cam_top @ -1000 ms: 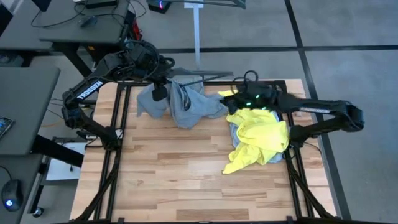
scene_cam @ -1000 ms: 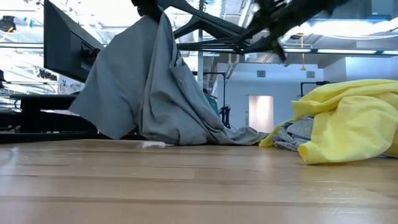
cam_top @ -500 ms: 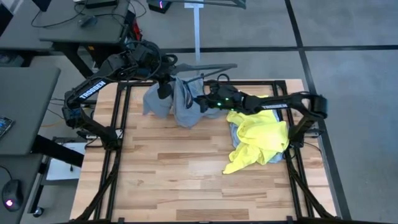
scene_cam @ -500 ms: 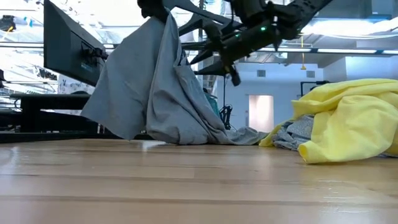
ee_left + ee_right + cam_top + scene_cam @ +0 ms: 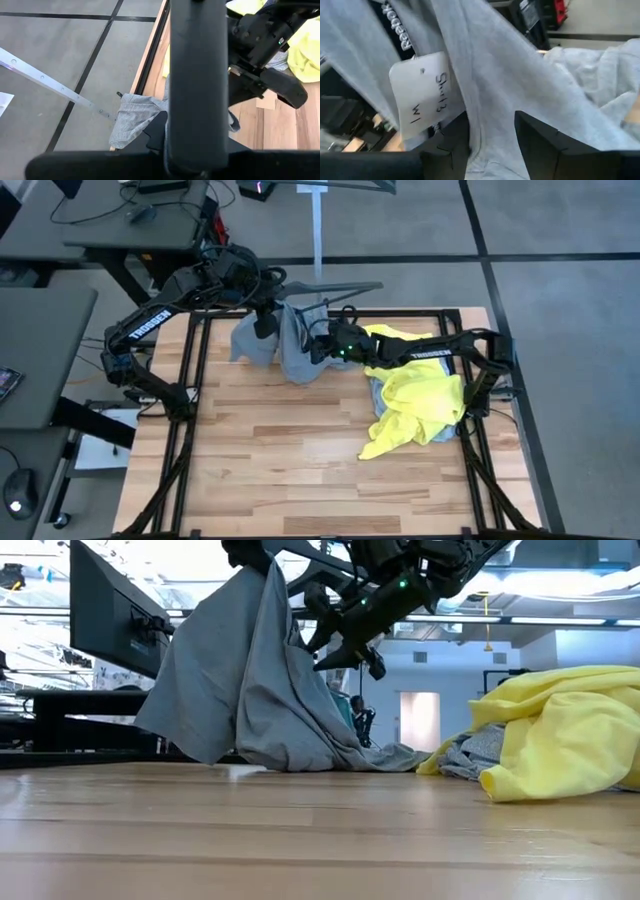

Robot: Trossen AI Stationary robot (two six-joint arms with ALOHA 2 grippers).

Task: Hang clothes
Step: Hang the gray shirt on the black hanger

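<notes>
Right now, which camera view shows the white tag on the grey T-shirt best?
The right wrist view: the white tag fills it, handwriting visible, on the grey T-shirt. The high, low and left wrist views show the shirt only, no tag.

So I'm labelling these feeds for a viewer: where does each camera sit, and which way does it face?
High: above the table, looking straight down; both arms show.
Low: at tabletop height, facing the room; the right gripper reaches the grey T-shirt.
Left wrist: on the left arm, looking down past its dark body.
Right wrist: right gripper's fingers straddle grey fabric.
Shared: high and low both show the yellow T-shirt.
</notes>
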